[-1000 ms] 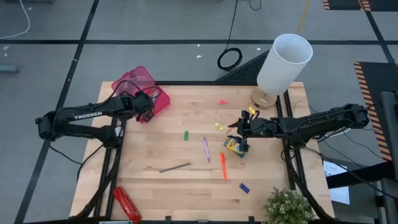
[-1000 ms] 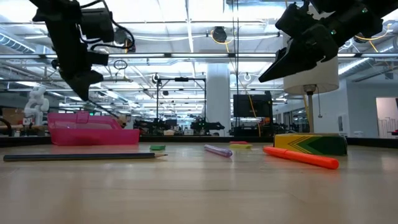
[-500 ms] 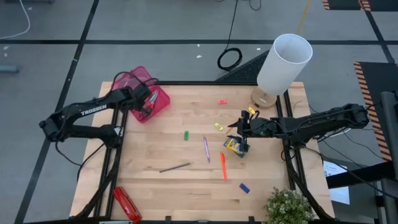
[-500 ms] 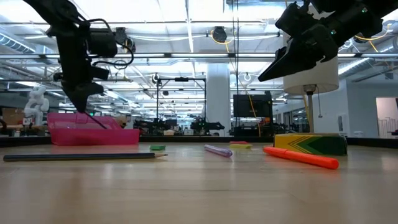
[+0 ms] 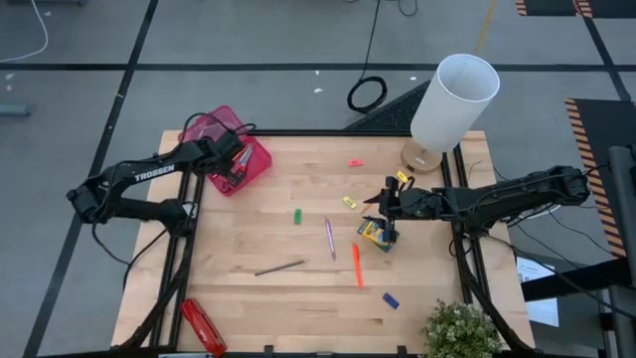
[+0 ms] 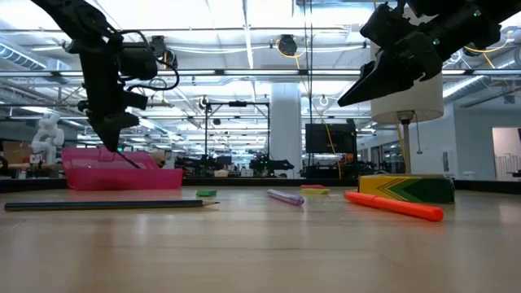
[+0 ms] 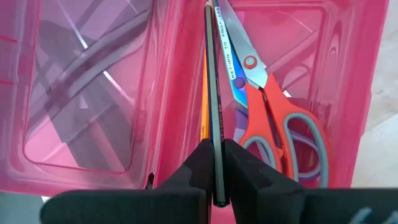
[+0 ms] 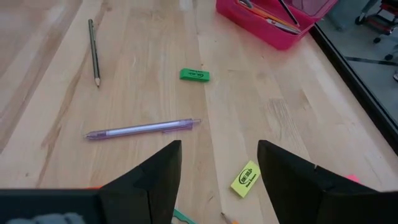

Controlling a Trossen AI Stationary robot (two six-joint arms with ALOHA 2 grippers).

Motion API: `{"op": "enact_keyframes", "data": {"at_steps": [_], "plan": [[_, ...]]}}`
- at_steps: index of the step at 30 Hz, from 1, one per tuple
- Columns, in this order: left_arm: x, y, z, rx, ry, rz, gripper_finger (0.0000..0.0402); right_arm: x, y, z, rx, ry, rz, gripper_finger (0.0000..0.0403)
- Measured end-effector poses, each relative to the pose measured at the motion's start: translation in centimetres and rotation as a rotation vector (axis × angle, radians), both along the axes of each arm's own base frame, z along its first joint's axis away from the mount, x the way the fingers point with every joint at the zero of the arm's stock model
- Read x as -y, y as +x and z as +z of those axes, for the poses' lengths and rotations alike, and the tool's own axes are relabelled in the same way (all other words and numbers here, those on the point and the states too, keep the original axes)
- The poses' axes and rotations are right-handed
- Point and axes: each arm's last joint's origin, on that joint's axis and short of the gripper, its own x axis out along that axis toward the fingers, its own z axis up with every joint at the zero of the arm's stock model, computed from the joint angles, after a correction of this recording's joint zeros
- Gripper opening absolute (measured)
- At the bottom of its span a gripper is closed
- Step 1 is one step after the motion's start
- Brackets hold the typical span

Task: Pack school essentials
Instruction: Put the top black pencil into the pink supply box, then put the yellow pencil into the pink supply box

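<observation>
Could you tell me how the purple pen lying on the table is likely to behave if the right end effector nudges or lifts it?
The purple pen looks slim and round, so it would probably roll when nudged. It looks stiff and light, likely easy to lift, though its smooth barrel may slip.

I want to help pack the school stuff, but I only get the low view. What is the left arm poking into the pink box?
Observer: The left gripper is shut on a dark pencil that points into the pink box.
Operator: Is anything in there already?
Observer: Yes, red-handled scissors lie in the box, right beside the pencil.
Operator: What is the other arm doing?
Observer: The right gripper is open and holds nothing. It hangs over the table, with a yellow eraser lying just below it.
</observation>
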Motion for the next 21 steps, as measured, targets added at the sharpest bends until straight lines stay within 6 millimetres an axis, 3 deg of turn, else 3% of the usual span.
{"op": "enact_keyframes", "data": {"at_steps": [4, 14, 21], "plan": [[0.01, -0.05, 0.0, -0.01, 0.003, 0.001, 0.0041, 0.0, 0.0, 0.0, 0.0, 0.0, 0.0, 0.0203], [0.04, -0.35, 0.01, -0.06, 0.043, 0.049, 0.0115, 0.0, 0.0, 0.0, -0.001, -0.005, 0.003, 0.0203], [0.15, 0.44, 0.15, 0.018, 0.051, 0.034, 0.0123, 0.11, -0.01, 0.01, -0.001, -0.027, -0.026, 0.0203]]}}
